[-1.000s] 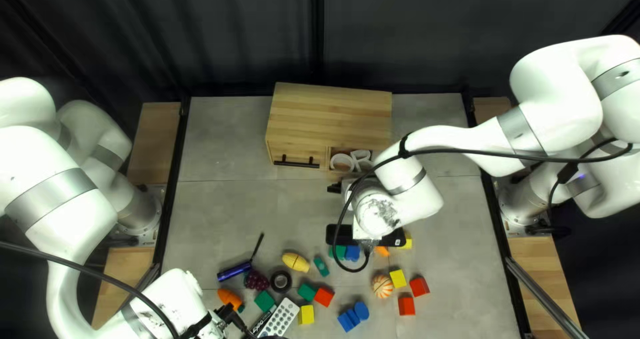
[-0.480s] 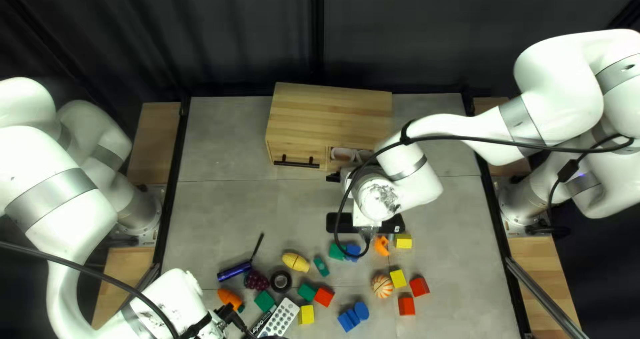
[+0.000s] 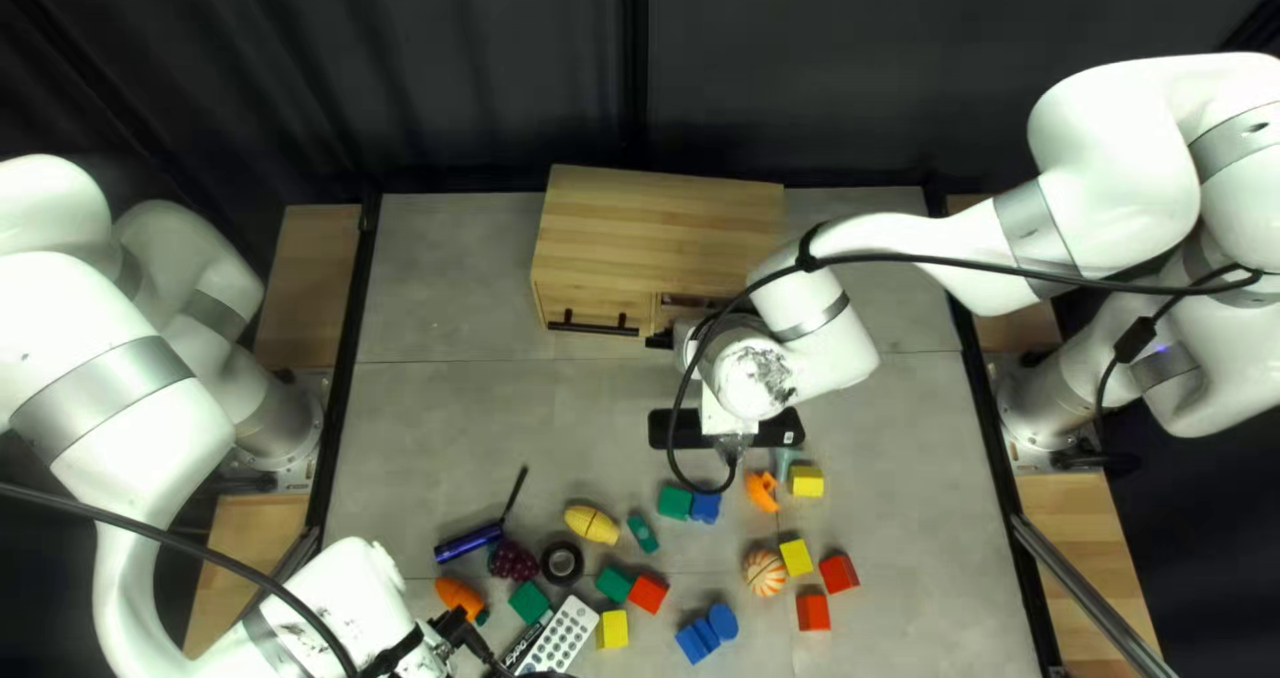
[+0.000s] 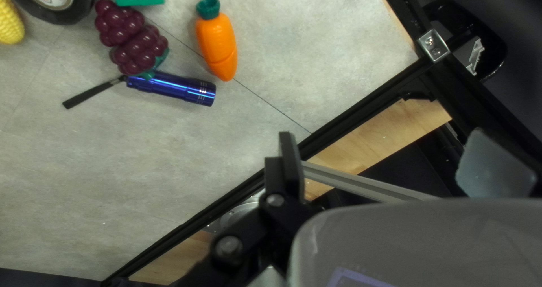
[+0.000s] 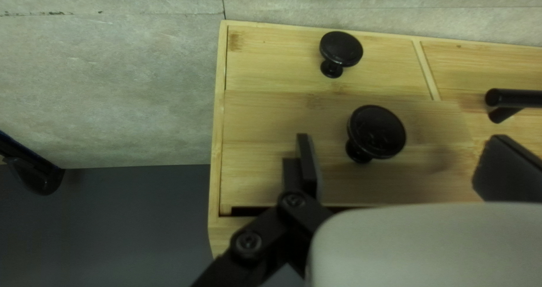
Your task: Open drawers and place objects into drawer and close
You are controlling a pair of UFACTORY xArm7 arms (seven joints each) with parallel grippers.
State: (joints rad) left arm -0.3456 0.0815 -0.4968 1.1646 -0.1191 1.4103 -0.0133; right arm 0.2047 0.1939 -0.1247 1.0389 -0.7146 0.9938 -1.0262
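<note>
My right gripper [image 3: 660,340] is at the front of the wooden cabinet [image 3: 660,218], partly hidden by its own arm. In the right wrist view, the gripper [image 5: 403,165] has its fingers spread on either side of the round black knob [image 5: 377,132] of the upper drawer [image 5: 271,151]; whether they touch the drawer front is unclear. A narrow dark gap shows along that drawer's top edge. My left gripper [image 3: 460,629] hangs low at the bottom left of the top left view; in the left wrist view the gripper [image 4: 389,165] is open, holding nothing.
A toy carrot [image 4: 217,41], grapes [image 4: 132,38] and blue flashlight [image 4: 172,88] lie ahead of my left gripper. Blocks, black tape [image 3: 562,564], toy corn [image 3: 591,524] and a striped ball [image 3: 764,573] are spread farther off. A lower drawer's knob [image 5: 341,49] and a bar handle [image 5: 516,98] stick out.
My right gripper has moved slightly toward the cabinet, and the drawer has slid inward. The white items inside it have gone from sight. The left arm has stayed put.
</note>
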